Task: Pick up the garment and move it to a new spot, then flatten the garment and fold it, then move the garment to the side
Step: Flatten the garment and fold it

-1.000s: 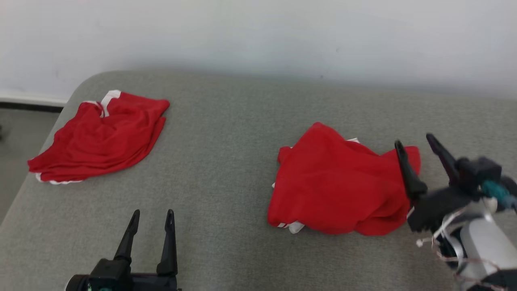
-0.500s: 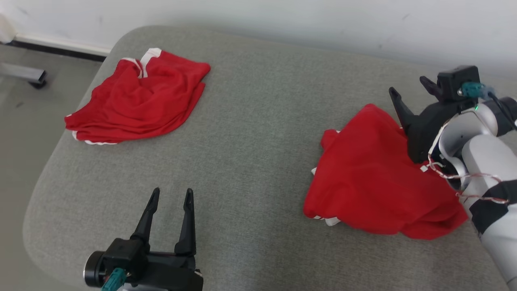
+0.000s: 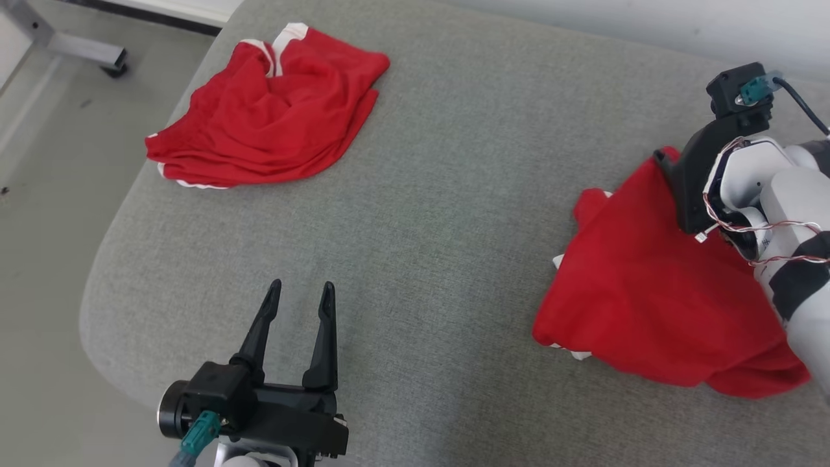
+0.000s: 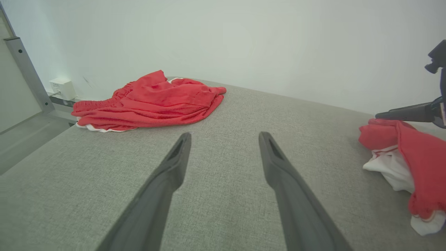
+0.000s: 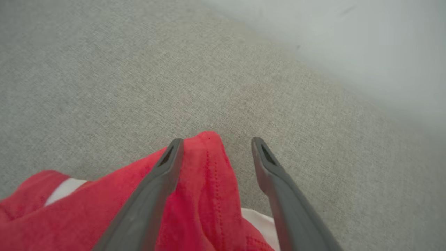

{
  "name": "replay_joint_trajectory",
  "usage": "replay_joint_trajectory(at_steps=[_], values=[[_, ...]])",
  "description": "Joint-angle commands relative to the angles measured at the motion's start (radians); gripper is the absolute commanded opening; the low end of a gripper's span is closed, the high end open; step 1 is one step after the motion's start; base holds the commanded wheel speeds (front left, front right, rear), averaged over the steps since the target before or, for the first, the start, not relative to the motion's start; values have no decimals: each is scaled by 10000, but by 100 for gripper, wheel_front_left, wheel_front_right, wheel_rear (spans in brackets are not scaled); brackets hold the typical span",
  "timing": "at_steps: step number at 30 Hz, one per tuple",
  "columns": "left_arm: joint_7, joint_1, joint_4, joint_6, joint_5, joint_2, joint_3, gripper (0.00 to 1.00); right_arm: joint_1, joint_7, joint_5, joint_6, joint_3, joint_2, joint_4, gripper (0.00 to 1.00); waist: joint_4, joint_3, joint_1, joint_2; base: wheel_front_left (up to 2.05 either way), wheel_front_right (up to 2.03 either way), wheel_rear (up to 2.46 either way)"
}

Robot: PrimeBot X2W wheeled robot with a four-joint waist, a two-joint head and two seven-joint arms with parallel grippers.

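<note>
a: what's the left gripper (image 3: 303, 283) like?
b: matte black, two long tapered fingers (image 4: 163, 188) with slotted tips, a teal plug (image 3: 200, 433) at its base.
a: and the right forearm (image 3: 788, 194)?
b: glossy white with a black band (image 3: 801, 272), thin red-and-white wires (image 3: 746, 228) looping over it, a black cable (image 3: 801, 107) by the wrist.

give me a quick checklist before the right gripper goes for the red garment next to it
1. Right gripper open: ok, fingers stand apart.
2. Lined up on the crumpled garment: ok, its far corner lies between the fingers in the right wrist view.
3. Fingers low enough to pinch the cloth: cannot tell.
4. Cloth gripped: not ok, nothing held.
5. Left gripper out of the way: ok, open over bare cushion, apart from both garments.
6. Room for a new spot: ok, bare stretch between this garment and the other garment.
</note>
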Motion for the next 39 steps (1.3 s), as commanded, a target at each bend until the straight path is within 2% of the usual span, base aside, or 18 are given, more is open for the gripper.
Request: replay_joint_trajectory(at_steps=[1, 6, 7, 8, 9, 14, 26, 28, 29, 30, 34, 39], values=[[-32, -103, -9, 48, -68, -9, 0, 100, -146, 139, 138, -26, 83, 108, 144, 100, 218, 225, -2, -1, 0, 0, 0], [-31, -137, -5, 112, -128, -9, 5, 100, -284, 892, 593, -26, 240, 368, 824, 100, 258, 277, -2, -1, 0, 0, 0], [-31, -147, 7, 119, -129, -9, 13, 100, -323, 1100, 641, -26, 285, 395, 977, 72, 252, 269, -2, -1, 0, 0, 0], [-32, -163, 21, 117, -131, -9, 29, 100, -319, 1266, 636, -26, 381, 426, 1095, 39, 245, 256, -2, -1, 0, 0, 0], [-31, -181, 31, 127, -131, -8, 51, 100, -312, 1330, 675, -26, 427, 453, 1158, 0, 232, 240, -2, -1, 0, 0, 0], [-31, -207, 51, 163, -89, -6, 107, 100, -600, 733, 800, -26, 514, 528, 1097, 0, 104, 107, -2, -1, 0, 0, 0], [-31, 421, 123, 70, 455, -6, 761, 100, -71, -3673, 1016, -26, 915, 175, 114, 0, -685, -1043, -2, -1, 0, 0, 0], [-31, 514, 114, 55, 514, -8, 862, 100, 27, -4007, 1043, -26, 997, 155, -24, 0, -815, -1153, -2, -1, 0, 0, 0], [-31, 700, 104, -18, 593, -6, 1000, 100, 239, -4674, 1084, -26, 1091, 37, -299, 0, -1075, -1361, -2, -1, 0, 0, 0], [-31, 700, 104, -18, 593, -6, 1000, 100, 239, -4674, 1084, -26, 1091, 37, -299, 0, -1075, -1361, -2, -1, 0, 0, 0], [-31, 1094, 72, -126, 846, -8, 1306, 100, 1088, -6125, 997, -26, 1320, -319, -1124, 0, -1768, -1806, -2, -1, 0, 0, 0], [-31, 1362, 18, -200, 996, -6, 1474, 100, 2508, -6620, 851, -26, 698, -769, -2602, 0, -2460, -2076, -2, -1, 0, 0, 0]])
